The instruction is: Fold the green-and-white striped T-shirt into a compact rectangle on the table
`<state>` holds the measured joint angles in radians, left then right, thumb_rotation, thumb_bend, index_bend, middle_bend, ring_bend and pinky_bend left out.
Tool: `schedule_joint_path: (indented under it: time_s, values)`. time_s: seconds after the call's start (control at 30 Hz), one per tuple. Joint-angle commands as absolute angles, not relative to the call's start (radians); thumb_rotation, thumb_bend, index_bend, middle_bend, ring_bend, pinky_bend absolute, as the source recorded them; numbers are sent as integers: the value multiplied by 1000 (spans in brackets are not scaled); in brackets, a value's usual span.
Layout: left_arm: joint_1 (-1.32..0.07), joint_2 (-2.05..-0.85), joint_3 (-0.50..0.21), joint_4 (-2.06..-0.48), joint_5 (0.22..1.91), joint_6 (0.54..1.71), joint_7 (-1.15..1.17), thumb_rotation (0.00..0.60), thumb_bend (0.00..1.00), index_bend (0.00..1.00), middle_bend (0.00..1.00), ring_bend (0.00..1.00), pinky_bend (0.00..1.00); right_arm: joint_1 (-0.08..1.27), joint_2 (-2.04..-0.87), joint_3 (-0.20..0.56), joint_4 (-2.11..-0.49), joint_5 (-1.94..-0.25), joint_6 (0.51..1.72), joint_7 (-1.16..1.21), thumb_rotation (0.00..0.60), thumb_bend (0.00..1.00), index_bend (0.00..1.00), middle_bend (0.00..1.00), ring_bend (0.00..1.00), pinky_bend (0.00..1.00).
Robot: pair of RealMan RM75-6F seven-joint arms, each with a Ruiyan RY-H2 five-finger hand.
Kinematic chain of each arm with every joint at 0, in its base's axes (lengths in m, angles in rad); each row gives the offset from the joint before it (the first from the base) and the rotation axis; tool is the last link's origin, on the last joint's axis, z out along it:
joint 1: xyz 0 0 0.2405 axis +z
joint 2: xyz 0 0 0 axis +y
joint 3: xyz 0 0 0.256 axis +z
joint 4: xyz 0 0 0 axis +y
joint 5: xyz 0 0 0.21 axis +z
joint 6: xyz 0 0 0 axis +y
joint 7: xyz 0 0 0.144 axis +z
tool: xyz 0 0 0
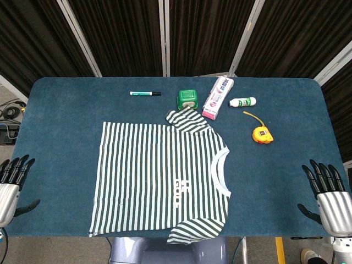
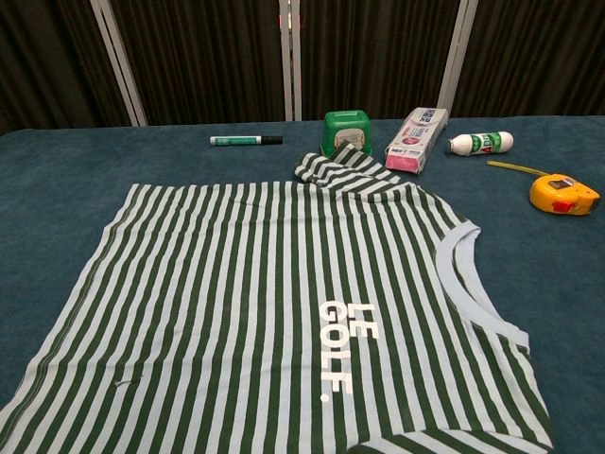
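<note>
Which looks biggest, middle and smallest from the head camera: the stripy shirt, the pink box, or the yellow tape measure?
1. stripy shirt, by far
2. pink box
3. yellow tape measure

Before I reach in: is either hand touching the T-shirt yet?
No: in the head view the left hand and right hand sit open at the table's side edges, apart from the T-shirt.

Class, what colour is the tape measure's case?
Yellow-orange; the tape measure shows best in the chest view.
</note>
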<state>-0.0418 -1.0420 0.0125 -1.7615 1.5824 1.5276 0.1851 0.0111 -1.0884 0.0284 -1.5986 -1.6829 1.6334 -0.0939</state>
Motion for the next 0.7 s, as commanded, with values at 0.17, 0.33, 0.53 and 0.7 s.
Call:
schedule_joint_path:
  time_s: [0.17,0.33,0.53,0.7]
  values:
    - [-42,-1041,13,-1765,1581,1525,186,600,0,0,0,0,0,25,-1086,8,-1599,-1692,1589,-75,600,0,16,0,0,0]
    - [-50,-1044,4,-1770,1572,1516,187,600,0,0,0,0,0,120,-1090,-76,-1519,-1851,1454,13,600,0,168,0,0,0]
    - [-62,-1067,-8,-1755,1534,1488,212,600,0,0,0,0,0,255,-1162,-163,-1346,-2068,1369,164,600,0,342,10,0,0]
    - [-64,-1082,-17,-1745,1506,1484,238,600,0,0,0,0,0,330,-1305,-168,-1207,-2163,1356,126,600,5,376,47,0,0]
